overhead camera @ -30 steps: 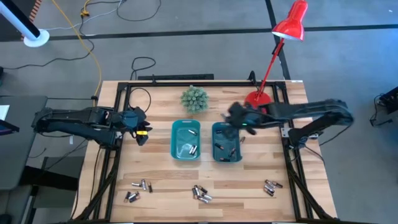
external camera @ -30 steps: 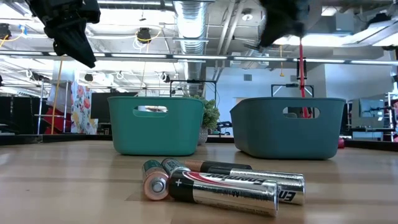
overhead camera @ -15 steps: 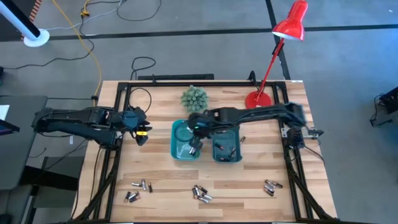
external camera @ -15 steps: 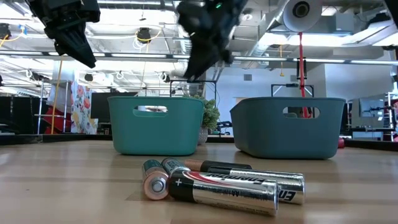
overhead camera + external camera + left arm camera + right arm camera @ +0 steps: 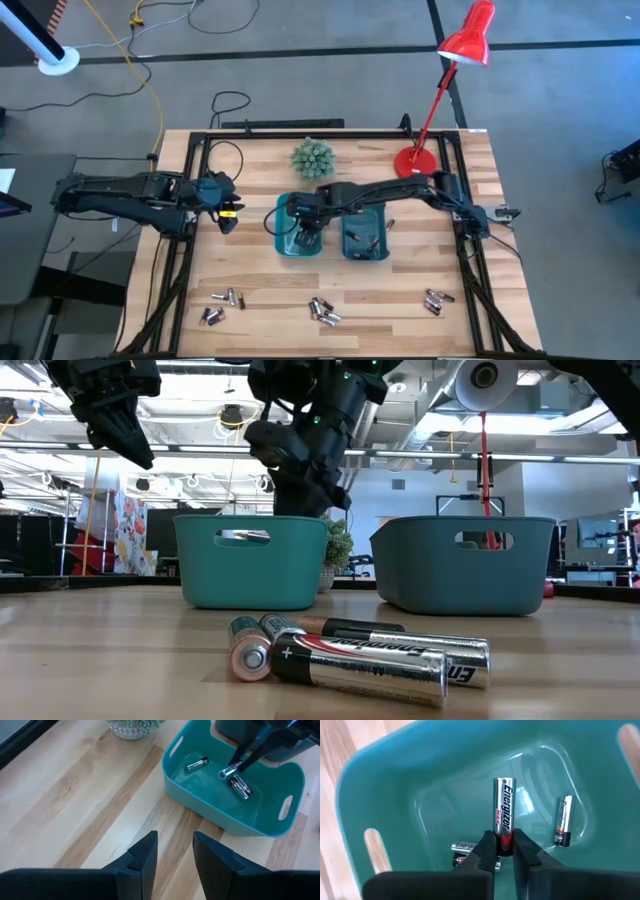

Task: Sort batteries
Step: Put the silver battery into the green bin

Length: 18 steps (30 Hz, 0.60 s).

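Right wrist view: the right gripper [image 5: 503, 851] pinches one battery [image 5: 503, 812] by its end, holding it over the inside of the left bin [image 5: 395, 790]. Three or so more batteries lie on the bin's floor below. Judging from this, the step in hand is dropping the cell into that bin. To do it well, the fingers should part only while the battery hangs well inside the walls, low enough that it does not bounce out, and then lift straight up clear of the rim.

In the high view, the right arm reaches far across the table, over the right bin [image 5: 364, 232], with its wrist bent down into the left bin. The left gripper [image 5: 174, 854] waits above bare wood beside the left bin, its fingers apart and empty. Unsorted batteries [image 5: 324, 311] lie in small clusters near the table's front edge.
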### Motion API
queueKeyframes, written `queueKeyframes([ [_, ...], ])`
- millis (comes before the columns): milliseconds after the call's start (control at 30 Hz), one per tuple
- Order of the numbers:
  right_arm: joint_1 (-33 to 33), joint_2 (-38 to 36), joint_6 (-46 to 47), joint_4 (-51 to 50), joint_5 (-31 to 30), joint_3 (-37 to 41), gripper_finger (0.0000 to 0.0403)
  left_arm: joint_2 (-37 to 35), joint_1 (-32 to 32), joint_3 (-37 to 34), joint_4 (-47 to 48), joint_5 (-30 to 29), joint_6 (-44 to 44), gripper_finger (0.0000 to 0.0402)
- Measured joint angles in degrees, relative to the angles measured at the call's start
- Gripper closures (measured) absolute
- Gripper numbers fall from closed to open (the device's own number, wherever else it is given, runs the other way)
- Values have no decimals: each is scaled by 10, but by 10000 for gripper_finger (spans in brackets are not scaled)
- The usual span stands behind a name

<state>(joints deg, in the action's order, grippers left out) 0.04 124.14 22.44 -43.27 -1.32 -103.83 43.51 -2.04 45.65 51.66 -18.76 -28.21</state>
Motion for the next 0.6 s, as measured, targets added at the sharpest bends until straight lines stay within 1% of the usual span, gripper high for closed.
queueKeyframes([
  [167,-11,0,0,0,0,0,350,0,0,0,0,2,-2,281],
  [600,-17,0,-5,2,1,1,348,0,0,0,0,2,-3,281],
])
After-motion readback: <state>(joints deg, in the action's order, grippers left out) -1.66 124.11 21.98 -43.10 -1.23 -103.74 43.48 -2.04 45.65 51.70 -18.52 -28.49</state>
